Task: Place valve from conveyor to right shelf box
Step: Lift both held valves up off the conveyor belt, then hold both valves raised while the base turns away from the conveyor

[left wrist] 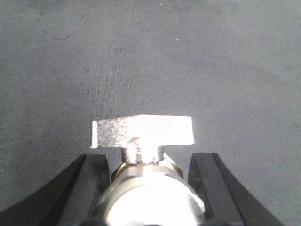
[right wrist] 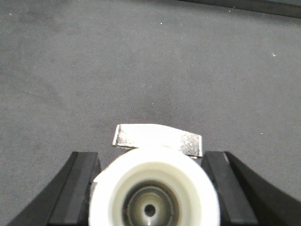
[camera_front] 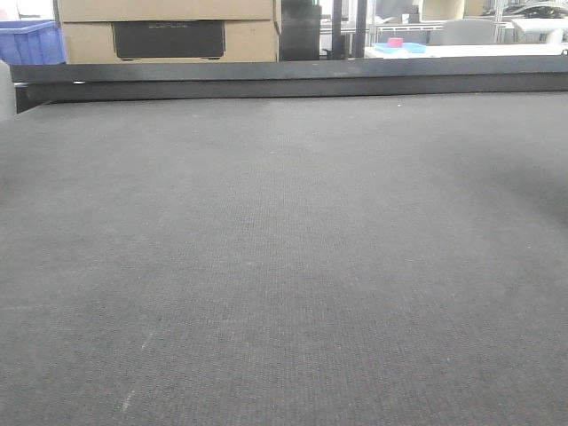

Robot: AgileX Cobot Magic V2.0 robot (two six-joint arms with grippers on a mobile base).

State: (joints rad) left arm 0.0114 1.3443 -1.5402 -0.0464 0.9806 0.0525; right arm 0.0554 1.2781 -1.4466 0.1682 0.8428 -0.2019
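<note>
Judging by the two wrist views, you are at the carrying step: each claw already has a valve, and the shelf box on the right is not visible in any view.

The left gripper (left wrist: 150, 162) pinches a chrome-and-brass valve with a flat silver butterfly handle (left wrist: 141, 131). Its black fingers (left wrist: 89, 183) press against both sides of the rounded body, and the handle juts forward over the belt.

The right gripper (right wrist: 151, 159) clamps a second valve, a white-collared valve with a silver lever (right wrist: 155, 181). It is seen end-on, so you look down its dark bore, and its black fingers (right wrist: 80, 183) sit tight against the thick white ring.

Both valves hang over the dark grey woven conveyor belt (camera_front: 284, 266). You cannot tell whether they are lifted clear of it or resting on it, and the front view shows neither arm.

Next you need to lift, then swing towards the right shelf, keeping the grip firm. Polished metal and smooth plastic are likely to slip, while the coarse fabric below would probably hold a dropped valve.
</note>
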